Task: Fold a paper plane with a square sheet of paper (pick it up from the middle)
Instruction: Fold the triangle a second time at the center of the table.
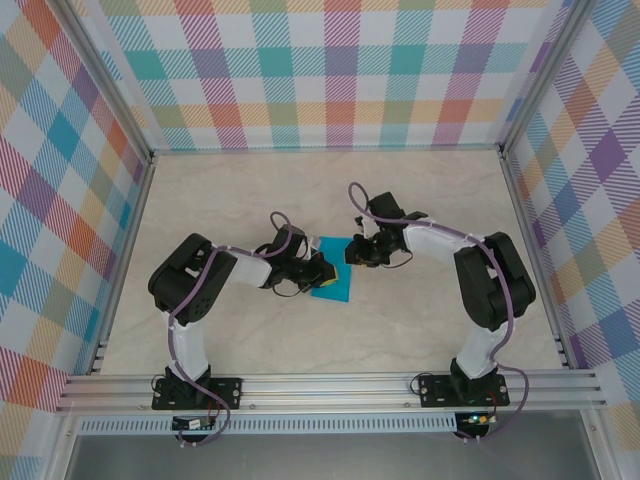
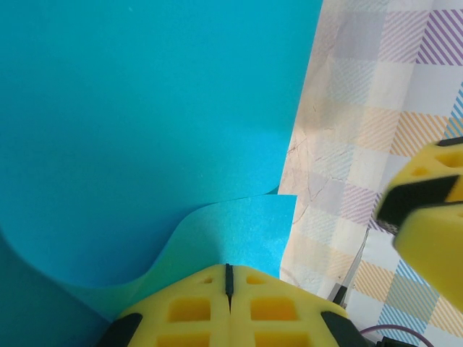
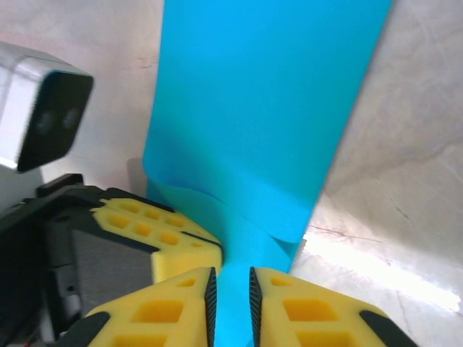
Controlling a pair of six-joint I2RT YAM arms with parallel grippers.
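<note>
teal paper (image 1: 333, 288) sits on the pale marbled table (image 1: 420, 330), flat for the most part, right between the two grippers. it's a plain solid colour on the side that shows.

left gripper (image 1: 318, 271) is at about the paper's middle, and in the left wrist view its yellow fingers (image 2: 195, 307) are pressed fully together with a lifted, wavy flap of the paper pinched in the seam. so it's clamped on the paper.

right gripper (image 1: 354, 250) is at the paper's far right corner. in the right wrist view its yellow fingers (image 3: 304, 307) stand a narrow slit apart with the teal showing in the gap, so just barely parted, and i can't tell if they touch the sheet. the left gripper's finger is just to the left of that, touching the same curled bit.

pastel plaid walls (image 1: 340, 70) surround the table on three sides of the paper.
</note>
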